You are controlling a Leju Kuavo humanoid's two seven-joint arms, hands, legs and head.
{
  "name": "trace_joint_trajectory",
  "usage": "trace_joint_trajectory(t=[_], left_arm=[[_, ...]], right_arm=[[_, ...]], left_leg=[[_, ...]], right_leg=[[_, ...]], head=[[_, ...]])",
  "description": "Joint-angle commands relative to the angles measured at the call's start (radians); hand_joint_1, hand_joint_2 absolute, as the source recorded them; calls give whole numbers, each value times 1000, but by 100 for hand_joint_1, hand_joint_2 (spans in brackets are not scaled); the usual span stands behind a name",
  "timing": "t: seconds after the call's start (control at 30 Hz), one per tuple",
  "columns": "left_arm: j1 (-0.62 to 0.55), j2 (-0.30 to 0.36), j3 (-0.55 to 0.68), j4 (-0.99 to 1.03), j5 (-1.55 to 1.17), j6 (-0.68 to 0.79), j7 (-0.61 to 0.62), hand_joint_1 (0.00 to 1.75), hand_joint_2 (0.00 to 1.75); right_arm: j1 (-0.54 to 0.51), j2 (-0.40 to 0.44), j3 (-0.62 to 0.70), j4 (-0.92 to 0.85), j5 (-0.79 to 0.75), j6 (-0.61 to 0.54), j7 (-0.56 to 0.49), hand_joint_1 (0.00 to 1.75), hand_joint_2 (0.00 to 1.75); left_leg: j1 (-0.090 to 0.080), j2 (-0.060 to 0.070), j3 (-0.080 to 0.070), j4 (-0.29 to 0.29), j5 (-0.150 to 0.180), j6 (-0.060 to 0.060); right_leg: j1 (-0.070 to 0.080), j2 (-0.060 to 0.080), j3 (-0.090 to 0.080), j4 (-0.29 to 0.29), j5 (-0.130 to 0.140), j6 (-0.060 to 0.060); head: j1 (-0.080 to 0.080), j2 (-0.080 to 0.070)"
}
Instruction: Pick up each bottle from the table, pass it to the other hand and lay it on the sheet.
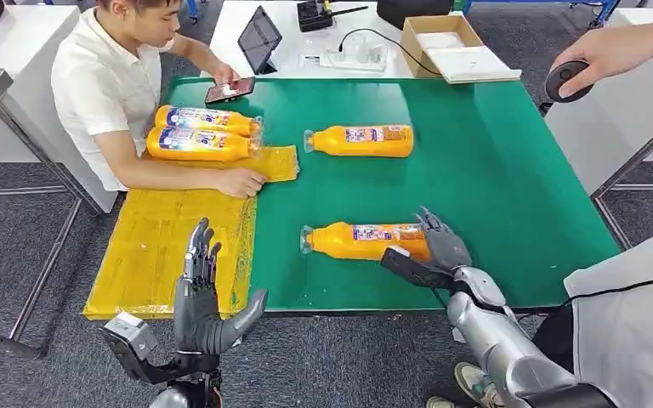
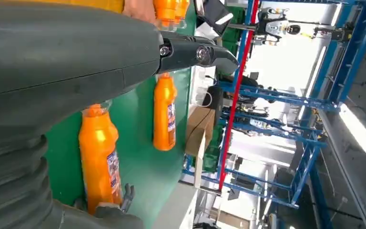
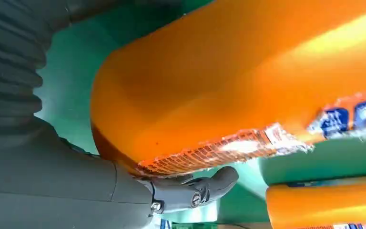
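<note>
Bottles of orange liquid lie on their sides on a green table (image 1: 493, 187). The nearest bottle (image 1: 366, 241) sits at lower centre of the head view, clear cap toward the left, and the right hand (image 1: 444, 244) is at its base end: dark fingers (image 1: 432, 224) reach over the top of the bottle, and the thumb lies along its near side. The right wrist view shows the bottle's rounded base against the palm with a fingertip close under the label edge; whether the hand has actually tightened on it I cannot tell, and the bottle rests on the table.

A second bottle (image 1: 361, 140) lies at centre, well apart from the first, cap also to the left. Two more bottles (image 1: 204, 133) lie touching side by side at upper left, on the far end of a yellow sheet (image 1: 149, 255) that runs down the left side of the table to its near edge.

The left hand (image 1: 200, 306) is raised at lower left of the head view, in front of the sheet's near end, holding nothing, fingers straight and upright and thumb spread out to the side.

A seated person (image 1: 106, 81) in a white shirt at upper left rests a hand (image 1: 242, 181) on the sheet beside the two bottles. Another person's hand (image 1: 604, 53) at upper right holds a small dark round device (image 1: 565, 81).
</note>
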Motion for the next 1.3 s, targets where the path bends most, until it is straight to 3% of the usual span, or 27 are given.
trace_joint_trajectory(t=[0.03,0.13,0.3,0.47,0.57,0.7,0.8,0.93,1.3], left_arm=[[-20,22,13,52,21,-47,29,0,175],[-18,17,20,51,25,-51,33,0,175],[-12,21,26,34,27,-48,25,0,175],[-6,24,22,15,26,-36,7,0,175],[-4,26,22,9,26,-35,7,0,175],[13,15,42,-19,20,23,-30,0,175],[21,-14,91,0,92,71,-5,0,175],[59,4,110,-18,288,-130,1,0,175],[63,0,114,-16,285,-137,-2,0,175]], right_arm=[[6,-14,60,113,17,49,36,175,175],[1,-17,65,108,20,64,17,175,175],[34,0,-6,67,-87,56,-149,175,175],[71,52,-61,-4,-197,-32,-282,175,175],[72,55,-60,-8,-199,-29,-281,175,175],[136,89,-81,-172,-297,-92,-399,175,175],[224,130,-96,-393,-436,-28,-417,175,175],[332,153,-54,-653,-554,3,-394,175,175],[328,143,-50,-645,-561,4,-387,175,175]], left_leg=[[1,-1,3,-1,0,-1],[1,-1,4,-1,0,-1],[1,-2,5,-2,1,-2],[2,0,4,-2,0,-2],[2,1,2,-2,-1,-2],[2,2,-1,-1,-1,-2],[2,0,-4,-1,-1,-1],[2,0,-7,0,-1,-1],[2,-2,-8,-1,-2,-2]], right_leg=[[1,-2,4,-2,0,-1],[1,-3,5,-2,0,-2],[2,-3,6,-2,0,-2],[2,-2,6,-2,0,-3],[2,-1,4,-1,-1,-3],[2,0,0,0,0,-2],[2,0,-1,0,0,-1],[2,1,-5,1,-1,-1],[1,-1,-5,0,-2,-2]], head=[[0,0],[0,0],[0,0],[0,0],[0,0],[0,0],[0,0],[0,0],[0,0]])
